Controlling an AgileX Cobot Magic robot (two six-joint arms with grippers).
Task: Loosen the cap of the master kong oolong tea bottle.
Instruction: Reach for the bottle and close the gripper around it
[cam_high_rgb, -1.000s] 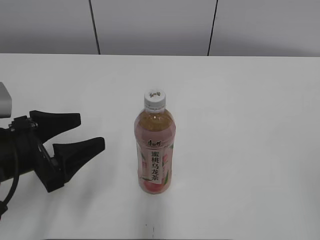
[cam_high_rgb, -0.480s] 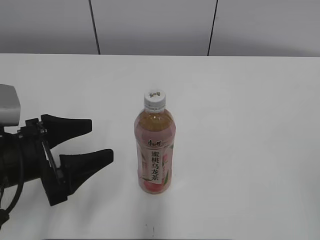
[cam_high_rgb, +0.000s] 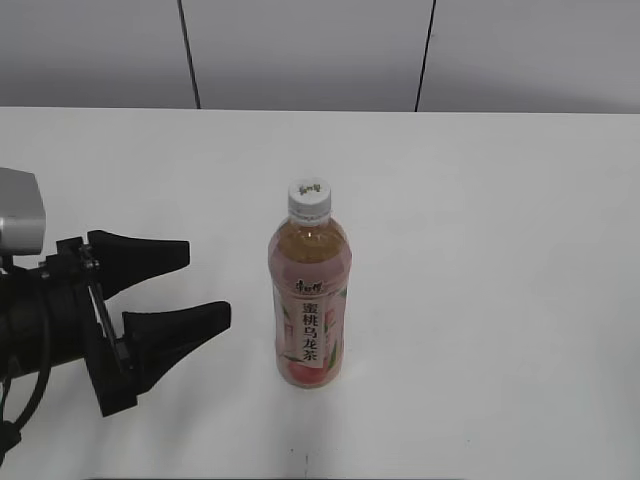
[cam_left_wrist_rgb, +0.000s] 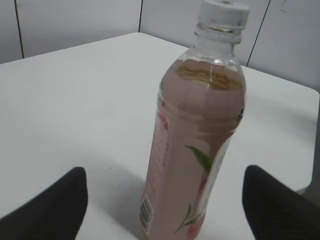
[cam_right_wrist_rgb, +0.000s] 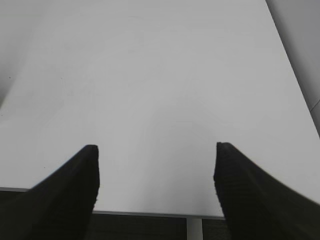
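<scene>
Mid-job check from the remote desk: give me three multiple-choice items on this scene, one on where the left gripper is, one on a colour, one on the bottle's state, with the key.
1. Where is the left gripper relative to the master kong oolong tea bottle?
A. Clamped around it
B. Beside it, apart, in the exterior view's left part
C. Above the cap

2. What colour is the cap?
A. White
B. Red
C. Green

3. How does the bottle stand on the table?
A. Lying on its side
B. Upright, cap off
C. Upright, cap on

Key:
1 B: bare table shows between the fingertips and the bottle, and the jaws stand open.
2 A: the ribbed cap is white with a small dark mark on top.
3 C: the bottle stands upright with the cap seated on its neck, nothing touching it.
</scene>
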